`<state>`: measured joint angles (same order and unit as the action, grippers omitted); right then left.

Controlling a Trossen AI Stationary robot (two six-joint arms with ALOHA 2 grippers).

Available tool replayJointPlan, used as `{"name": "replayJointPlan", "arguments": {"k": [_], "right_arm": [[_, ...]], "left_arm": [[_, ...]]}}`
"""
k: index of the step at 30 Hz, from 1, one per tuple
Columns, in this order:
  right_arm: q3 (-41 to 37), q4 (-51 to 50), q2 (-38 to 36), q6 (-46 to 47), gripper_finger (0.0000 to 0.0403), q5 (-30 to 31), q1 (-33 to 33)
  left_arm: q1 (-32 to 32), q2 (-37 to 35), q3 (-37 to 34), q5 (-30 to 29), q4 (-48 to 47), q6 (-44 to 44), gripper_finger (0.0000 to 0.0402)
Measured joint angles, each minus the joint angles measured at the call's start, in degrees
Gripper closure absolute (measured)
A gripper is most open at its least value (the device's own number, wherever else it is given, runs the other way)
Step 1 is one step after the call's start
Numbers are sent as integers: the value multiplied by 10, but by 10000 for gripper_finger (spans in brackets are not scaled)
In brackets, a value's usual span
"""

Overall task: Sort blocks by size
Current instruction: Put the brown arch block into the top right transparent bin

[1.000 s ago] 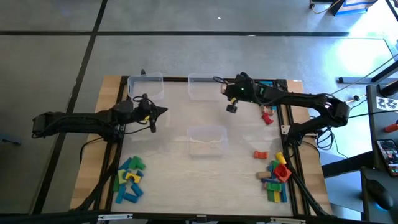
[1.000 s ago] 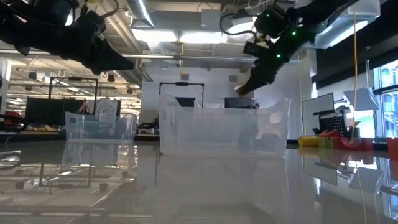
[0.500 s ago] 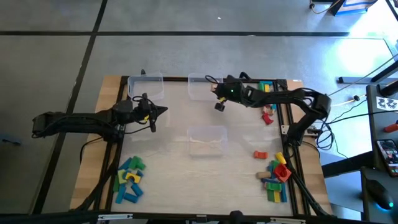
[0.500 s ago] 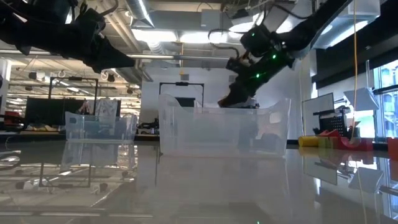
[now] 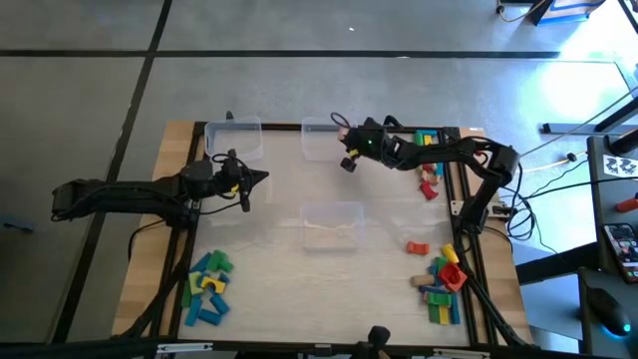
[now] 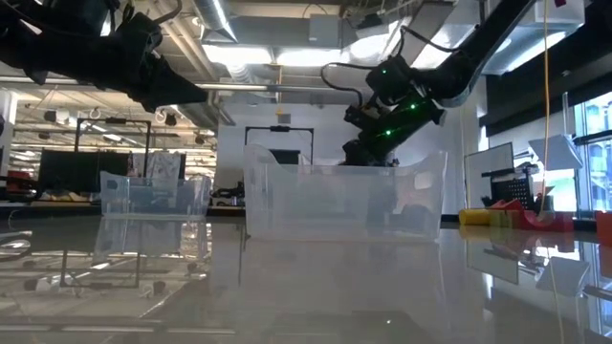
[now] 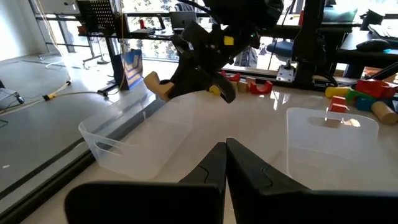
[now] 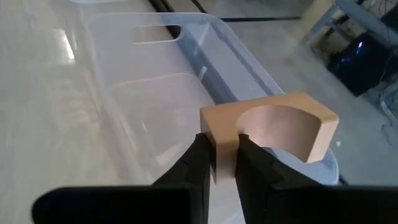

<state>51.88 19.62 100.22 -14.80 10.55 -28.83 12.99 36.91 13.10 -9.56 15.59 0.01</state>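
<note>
Near left pile: blocks in blue, green and yellow lie loose on the desk at my left front corner.
Near right pile: more blocks in red, orange, yellow, green and blue lie at my right front edge; one orange block sits apart, just inboard.
Centre tub: clear, mid-desk, between my two arms.
Left end effector: fingers closed together, holding nothing, hovering over the desk left of centre.
Right end effector: fingers clamped on a tan arch block, curved notch facing up, held above the far centre tub.
Far left tub: clear, at the back edge.
Far right strip: a few blocks lie beside the right rail.
</note>
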Motion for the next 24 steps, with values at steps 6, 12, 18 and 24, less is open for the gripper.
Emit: {"name": "replayJointPlan", "arguments": {"k": [6, 12, 18, 24], "right_arm": [[0, -3, 0, 57, 349, -41, -17], [0, -3, 1, 74, 349, -42, -16], [0, -15, 2, 87, 349, -42, -16], [0, -15, 2, 118, 336, -31, -16]], "left_arm": [[0, 0, 0, 0, -1, 0, 396], [0, 0, 0, 0, -1, 0, 396], [0, 0, 0, 0, -1, 0, 396], [0, 0, 0, 0, -1, 0, 396]]}}
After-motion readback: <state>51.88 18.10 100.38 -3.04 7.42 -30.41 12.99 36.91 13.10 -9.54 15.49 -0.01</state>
